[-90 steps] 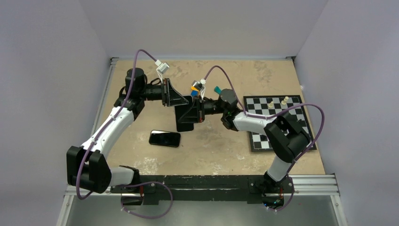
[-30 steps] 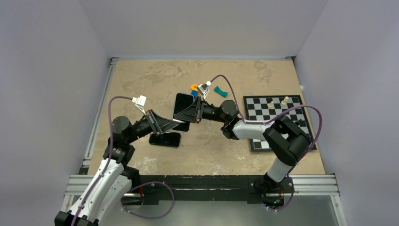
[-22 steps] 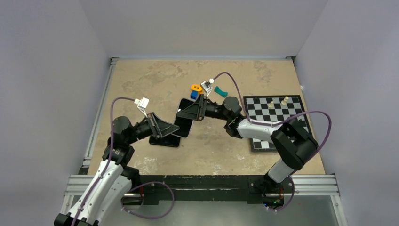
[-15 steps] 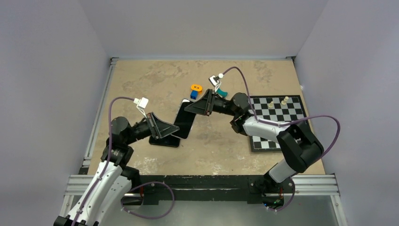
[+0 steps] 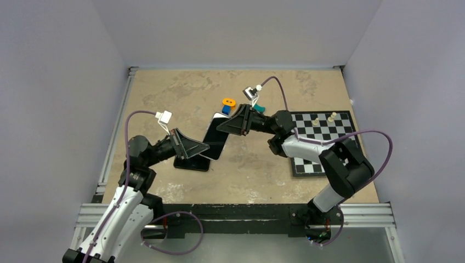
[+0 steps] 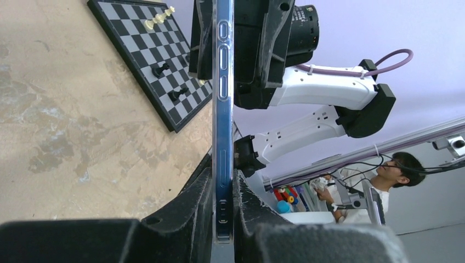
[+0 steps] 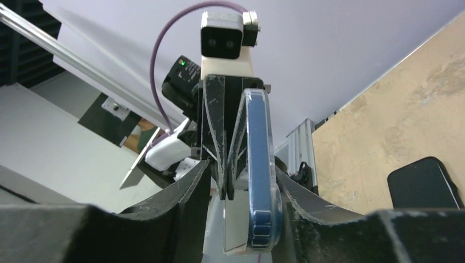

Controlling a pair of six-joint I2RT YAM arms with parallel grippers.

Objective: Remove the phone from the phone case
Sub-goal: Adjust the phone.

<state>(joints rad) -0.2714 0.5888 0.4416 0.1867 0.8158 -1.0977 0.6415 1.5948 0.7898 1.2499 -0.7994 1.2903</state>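
Top view, centre: left gripper (image 6: 223, 183) clamps the lower end of a thin blue-rimmed black phone case (image 5: 216, 140), seen edge-on from both wrists. Cannot tell if a phone is inside. Right gripper (image 7: 241, 181) stands parted, loosely straddling its upper end. Glossy black phone-like slab (image 5: 189, 163) lies on the tan table (image 5: 164, 93), partly hidden by the left gripper.

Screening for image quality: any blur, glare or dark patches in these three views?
Top external: even light, sharp, soft shadows on the table. Left wrist: phone case crisp, foreground dark. Right wrist: tilted, case edge slightly soft, bright wall behind.
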